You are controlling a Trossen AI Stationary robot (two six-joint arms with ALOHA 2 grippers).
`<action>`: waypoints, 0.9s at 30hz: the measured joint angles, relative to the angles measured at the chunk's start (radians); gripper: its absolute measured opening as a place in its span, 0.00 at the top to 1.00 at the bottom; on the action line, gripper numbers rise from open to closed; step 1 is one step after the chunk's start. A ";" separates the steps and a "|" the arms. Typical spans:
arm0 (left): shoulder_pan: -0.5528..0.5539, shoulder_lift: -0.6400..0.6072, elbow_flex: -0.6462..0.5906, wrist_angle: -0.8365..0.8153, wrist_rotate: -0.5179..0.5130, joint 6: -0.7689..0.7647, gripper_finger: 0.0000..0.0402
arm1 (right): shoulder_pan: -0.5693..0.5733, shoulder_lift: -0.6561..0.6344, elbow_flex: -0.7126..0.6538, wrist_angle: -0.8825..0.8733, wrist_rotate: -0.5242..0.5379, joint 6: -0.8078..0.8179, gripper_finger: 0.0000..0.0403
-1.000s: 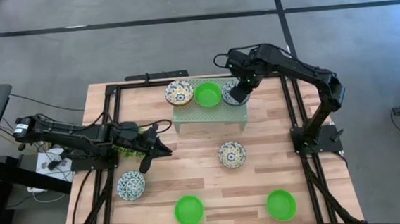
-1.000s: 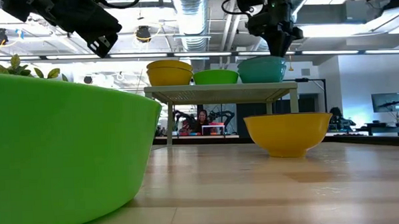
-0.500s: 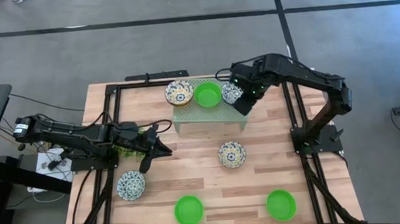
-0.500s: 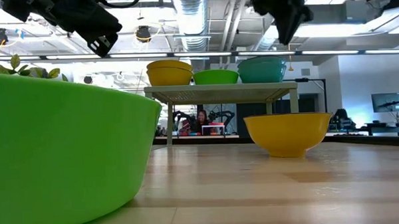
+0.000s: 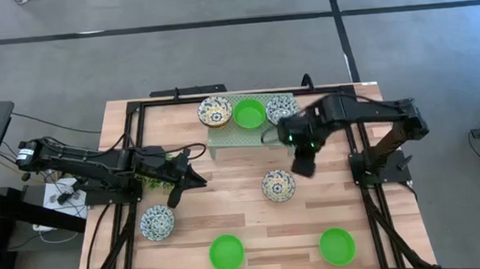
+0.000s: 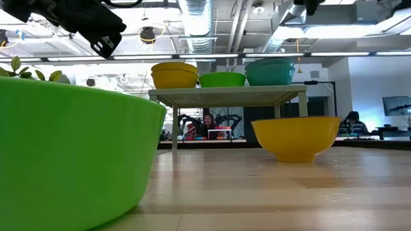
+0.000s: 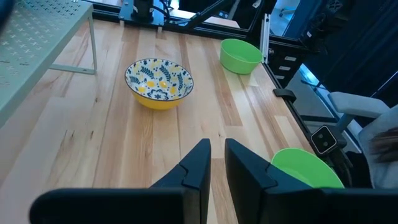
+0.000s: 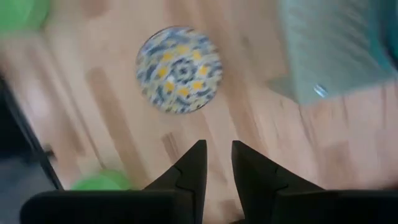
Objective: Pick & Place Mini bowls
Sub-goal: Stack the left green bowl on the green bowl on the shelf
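Note:
On the pale green rack (image 5: 251,135) stand five mini bowls: a stack of two patterned ones (image 5: 215,112), a green one (image 5: 249,113) and another stack of two patterned ones (image 5: 281,108). On the table stand a patterned bowl with a yellow outside (image 5: 278,185) (image 8: 179,68) (image 7: 159,83), another patterned bowl (image 5: 157,222) and two green bowls (image 5: 227,251) (image 5: 337,245). My right gripper (image 5: 304,166) (image 8: 219,163) hangs in the air, slightly open and empty, just right of the yellow patterned bowl. My left gripper (image 5: 194,178) (image 7: 217,162) waits over the table's left part, its fingers almost together, holding nothing.
A small leafy plant (image 5: 150,180) sits under my left arm. The black frame rail (image 5: 352,135) runs along the table's right side by my right arm's base. Bare wood (image 5: 250,163) lies between the rack and the near bowls. People show in the room behind (image 6: 208,122).
My right gripper has left the rack's right patterned bowls, which stay on the rack. It has risen and swung toward the table's near edge, coming over the wood beside the yellow patterned bowl.

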 joint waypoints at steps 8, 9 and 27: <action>0.000 0.000 0.000 0.000 0.000 0.049 0.88 | 0.219 -0.085 -0.142 0.363 -0.023 -0.190 0.84; 0.000 0.000 0.000 0.000 0.000 0.049 0.88 | 0.242 -0.108 -0.184 0.415 -0.044 -0.206 0.84; -0.056 0.096 0.000 0.155 0.064 0.087 0.79 | 0.377 -0.361 -0.991 1.244 0.028 -0.001 0.84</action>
